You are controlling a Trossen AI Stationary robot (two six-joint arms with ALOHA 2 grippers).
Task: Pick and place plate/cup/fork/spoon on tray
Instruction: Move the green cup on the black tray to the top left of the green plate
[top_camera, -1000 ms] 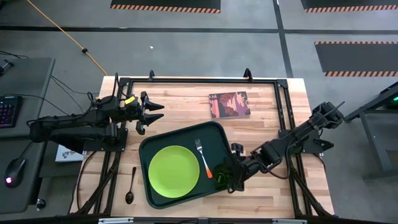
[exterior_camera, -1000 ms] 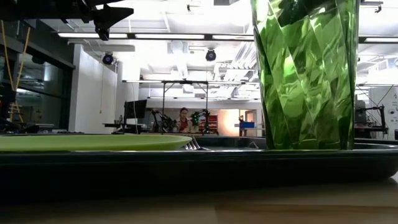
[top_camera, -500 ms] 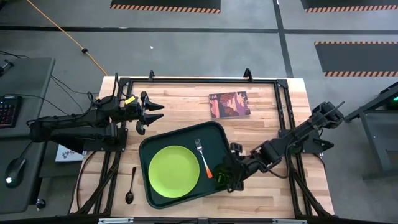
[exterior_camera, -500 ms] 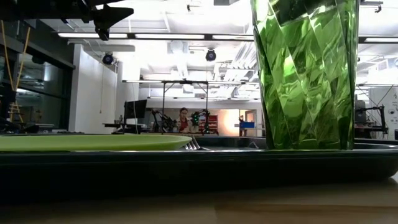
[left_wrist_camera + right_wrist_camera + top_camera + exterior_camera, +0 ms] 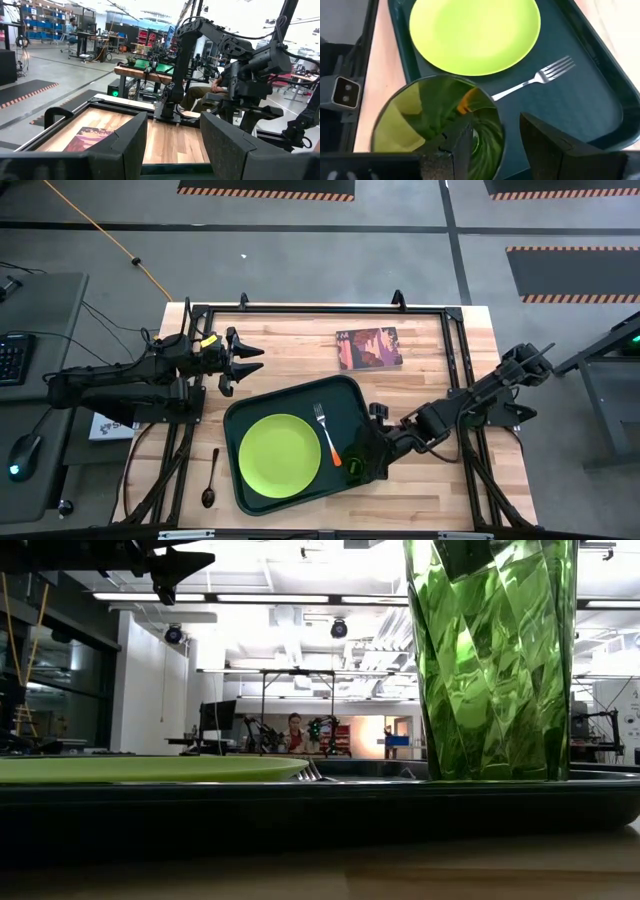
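The dark-green tray (image 5: 345, 395) lies at the table's middle near side. On it lie the lime-green plate (image 5: 280, 452) and the orange-handled fork (image 5: 326, 433). The green cup (image 5: 490, 660) stands upright on its base at the tray's near right corner (image 5: 358, 470). My right gripper (image 5: 495, 120) is open above it, with one finger inside the cup (image 5: 455, 145) and one outside (image 5: 545, 145), a gap showing beside the cup wall. The spoon (image 5: 210, 478) lies on the table left of the tray. My left gripper (image 5: 250, 360) is open and empty above the table's far left.
A small reddish picture book (image 5: 368, 347) lies on the table beyond the tray. Black frame rails (image 5: 455, 380) run along the table's edges. A person sits far off in the room behind the table (image 5: 295, 730).
My right gripper has edged a little toward the table's far left over the cup. The cup stands where it was on the tray.
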